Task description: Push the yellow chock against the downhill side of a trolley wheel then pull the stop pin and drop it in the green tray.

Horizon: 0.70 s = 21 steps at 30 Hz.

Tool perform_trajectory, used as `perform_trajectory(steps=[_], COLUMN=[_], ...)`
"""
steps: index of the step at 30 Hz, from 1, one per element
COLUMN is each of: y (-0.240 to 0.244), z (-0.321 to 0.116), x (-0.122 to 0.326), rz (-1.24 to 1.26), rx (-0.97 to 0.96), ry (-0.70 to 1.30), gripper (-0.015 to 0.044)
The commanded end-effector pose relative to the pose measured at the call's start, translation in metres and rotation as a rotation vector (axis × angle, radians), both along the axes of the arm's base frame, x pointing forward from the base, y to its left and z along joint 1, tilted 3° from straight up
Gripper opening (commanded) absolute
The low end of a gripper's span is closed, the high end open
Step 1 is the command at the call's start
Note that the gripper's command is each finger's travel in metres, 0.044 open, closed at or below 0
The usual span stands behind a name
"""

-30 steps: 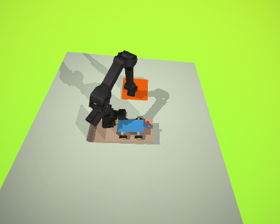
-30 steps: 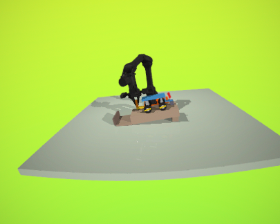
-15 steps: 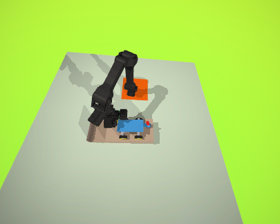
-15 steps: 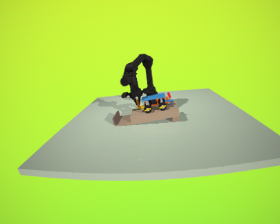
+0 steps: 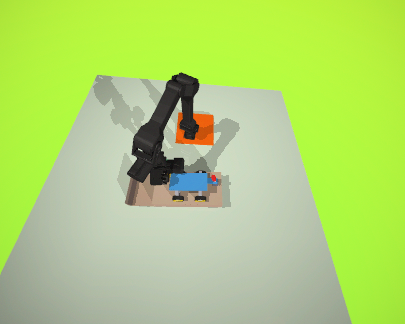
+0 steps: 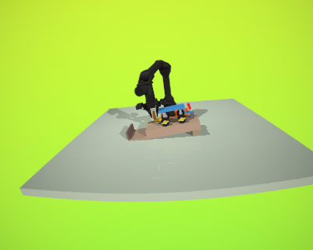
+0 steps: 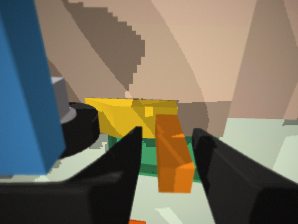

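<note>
The blue trolley [image 5: 188, 181] [image 6: 172, 108] [image 7: 22, 100] stands on the ramp [image 5: 153, 198] [image 6: 172, 131] [image 7: 210, 45]. The red-headed stop pin [image 5: 213, 178] [image 6: 188, 106] is upright at its uphill end. The yellow chock [image 7: 112, 117] lies on the ramp at the downhill side of a wheel [image 7: 85, 131]; its near end appears at the tyre, but whether they touch is unclear. Its orange handle [image 7: 172, 150] stands between the fingers of my gripper [image 7: 167, 133], which is open, with a gap left of the handle. The green tray [image 7: 147, 155] shows partly behind the chock; the arm hides it in the top view.
A raised end stop [image 5: 132, 192] [image 6: 130, 132] closes the ramp's downhill end. The arm's base stands on an orange square [image 5: 206, 123] behind the ramp. The trolley body is close beside the gripper in the wrist view.
</note>
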State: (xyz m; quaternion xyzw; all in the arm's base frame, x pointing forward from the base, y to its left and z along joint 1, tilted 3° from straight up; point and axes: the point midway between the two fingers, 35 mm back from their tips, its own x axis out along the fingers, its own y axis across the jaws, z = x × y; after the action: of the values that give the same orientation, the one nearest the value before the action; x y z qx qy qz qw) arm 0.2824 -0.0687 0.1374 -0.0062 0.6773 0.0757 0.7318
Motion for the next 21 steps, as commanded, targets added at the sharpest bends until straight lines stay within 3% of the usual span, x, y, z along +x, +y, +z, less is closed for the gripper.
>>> perform_trajectory(steps=[1, 21], y=[0.0, -0.007], z=[0.001, 0.059], x=[0.0, -0.004], rz=[0.001, 0.004], rx=[0.001, 0.008], ry=[0.001, -0.002], gripper=[0.019, 0.019])
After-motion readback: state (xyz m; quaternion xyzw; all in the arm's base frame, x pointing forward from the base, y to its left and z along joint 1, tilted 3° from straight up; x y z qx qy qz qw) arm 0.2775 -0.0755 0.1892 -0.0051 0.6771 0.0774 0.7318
